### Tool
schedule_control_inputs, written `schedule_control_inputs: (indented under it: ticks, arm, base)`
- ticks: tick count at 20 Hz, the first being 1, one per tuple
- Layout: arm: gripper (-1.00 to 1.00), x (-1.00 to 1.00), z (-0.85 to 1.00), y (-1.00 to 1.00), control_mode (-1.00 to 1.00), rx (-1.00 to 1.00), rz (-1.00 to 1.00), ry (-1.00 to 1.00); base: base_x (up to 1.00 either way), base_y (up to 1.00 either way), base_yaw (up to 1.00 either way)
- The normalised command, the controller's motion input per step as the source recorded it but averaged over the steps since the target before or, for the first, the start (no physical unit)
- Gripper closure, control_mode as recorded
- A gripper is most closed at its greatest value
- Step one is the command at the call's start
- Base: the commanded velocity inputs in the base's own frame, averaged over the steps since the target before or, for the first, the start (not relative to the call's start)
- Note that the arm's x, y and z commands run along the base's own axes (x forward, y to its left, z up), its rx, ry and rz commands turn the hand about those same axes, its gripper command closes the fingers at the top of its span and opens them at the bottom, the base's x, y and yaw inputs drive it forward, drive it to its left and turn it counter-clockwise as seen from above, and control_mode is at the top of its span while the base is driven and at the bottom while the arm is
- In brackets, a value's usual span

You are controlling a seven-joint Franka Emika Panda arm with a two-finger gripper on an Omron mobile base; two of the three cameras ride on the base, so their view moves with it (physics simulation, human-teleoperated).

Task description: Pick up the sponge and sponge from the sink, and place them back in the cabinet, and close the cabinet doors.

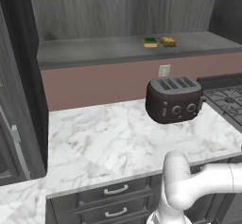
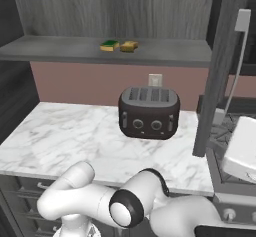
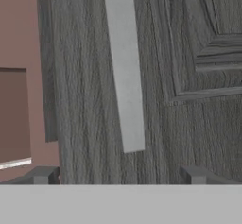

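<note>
Marble counter (image 1: 108,138), white with grey veins, spread across the middle of both base views, above dark grey base drawers (image 1: 116,204) with short horizontal handles at six o'clock. Over it, a dark grey wood-grain wall cabinet (image 2: 115,6) standing open, with its flat grey inner shelf (image 1: 94,48) running across the twelve o'clock band and a pinkish-brown back wall (image 1: 94,83) below. Right cabinet door (image 2: 222,71), dark grey wood-grain with a recessed panel, swung out edge-on at three o'clock of the right base view, carrying a long vertical silver bar handle (image 2: 239,56); seen close up in the hand view as grain, panel moulding and a pale strip of handle running from twelve towards six o'clock. Left cabinet door (image 1: 14,119) open at nine o'clock of the left base view. White arm (image 2: 100,201) folded low at six o'clock. Dark four-slot toaster (image 1: 174,99) on the counter near the wall, just below a white wall outlet (image 1: 164,70). Black stove grates (image 1: 227,100) at three o'clock. Two-finger gripper (image 3: 118,176) facing the door, dark fingertips (image 3: 41,176) spread wide with nothing between them. On the shelf at one o'clock of the left base view, a small green-topped yellow-based sponge (image 1: 150,42) lying flat, just beside a small golden-tan sponge (image 1: 168,41) to its right, the two close together; contact impossible to judge.
</note>
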Motion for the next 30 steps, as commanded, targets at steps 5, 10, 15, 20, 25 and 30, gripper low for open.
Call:
schedule_control_inputs:
  ticks: [5,10,15,20,25,30]
  arm:
    - [-1.0,0.55,0.07,0.31,-1.0,0.01,-0.09,0.0]
    - [-1.0,0.49,0.14,0.24,-1.0,0.04,-0.08,0.0]
    - [-1.0,0.49,0.12,0.26,-1.0,0.03,-0.08,0.0]
    - [-1.0,0.51,0.1,0.27,-1.0,0.03,-0.08,0.0]
    - [-1.0,0.49,0.11,0.25,-1.0,0.03,-0.08,0.0]
    - [-1.0,0.46,0.09,0.24,-1.0,0.03,-0.08,0.0]
  base:
    - [0.0,0.0,0.0]
    - [0.0,0.0,0.0]
    - [0.0,0.0,0.0]
    - [0.0,0.0,0.0]
    - [0.0,0.0,0.0]
    - [0.0,0.0,0.0]
